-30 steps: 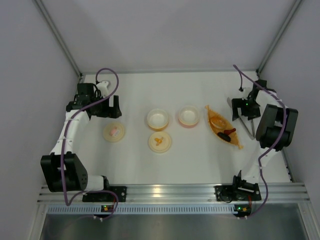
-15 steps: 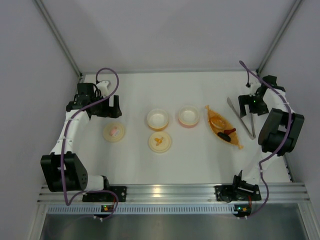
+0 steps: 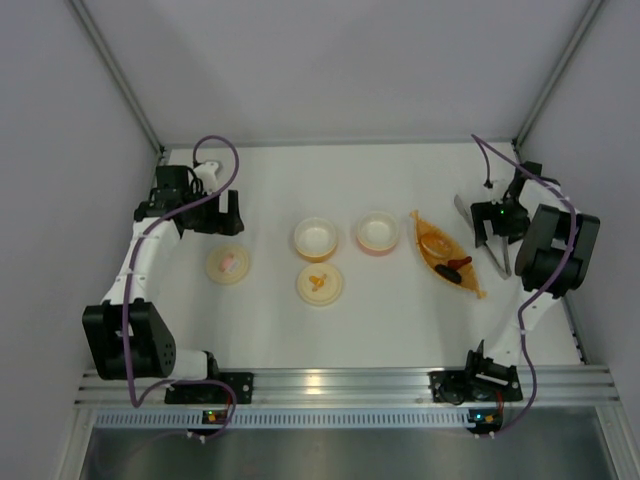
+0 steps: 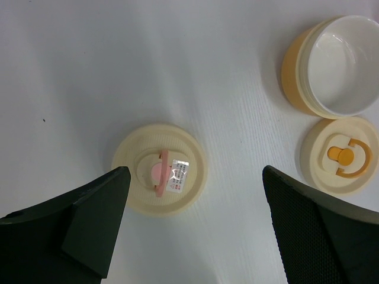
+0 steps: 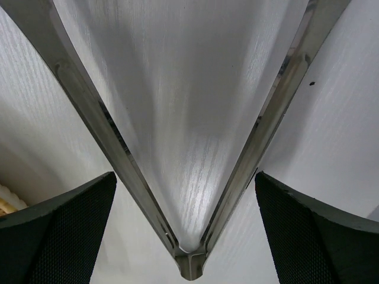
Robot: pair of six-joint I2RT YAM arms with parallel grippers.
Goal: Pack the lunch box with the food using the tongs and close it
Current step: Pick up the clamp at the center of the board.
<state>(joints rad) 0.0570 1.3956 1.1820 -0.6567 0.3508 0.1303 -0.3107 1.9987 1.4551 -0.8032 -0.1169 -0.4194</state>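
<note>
Your right end effector (image 3: pixel 492 226) is standing fully open over the tongs (image 3: pixel 503 262) at the right side of the white worktop (image 3: pixel 300 180) and is gripping nothing. In the right wrist view the end effector (image 5: pixel 186 207) is straddling the tongs (image 5: pixel 89 112). The two slim arms of polished grey metal are running together into a narrow V, and the joined end is lying between the two black, finely dotted fingers (image 5: pixel 59 236). Whether the pads are touching the metal, you cannot tell.

The food (image 3: pixel 448 258) is lying in the orange boat-shaped tray (image 3: pixel 421 222), just left of the tongs: a tan rounded lump, dark sausage-like pieces and a small red bit.

Your left end effector (image 3: pixel 215 215) is also standing wide open and empty. In its wrist view the end effector (image 4: pixel 195 177) is hanging above a round cream lid (image 4: pixel 133 155) with a pink tab and a small label; this lid (image 3: pixel 228 264) is lying flat on the left. A second cream lid (image 4: pixel 343 155) (image 3: pixel 320 284) is carrying an orange handle. Beside it the orange bowl (image 4: pixel 290 71) (image 3: pixel 315 238) is showing a smooth white inside. The pink bowl (image 3: pixel 379 232) is standing between the orange bowl and the tray.
</note>
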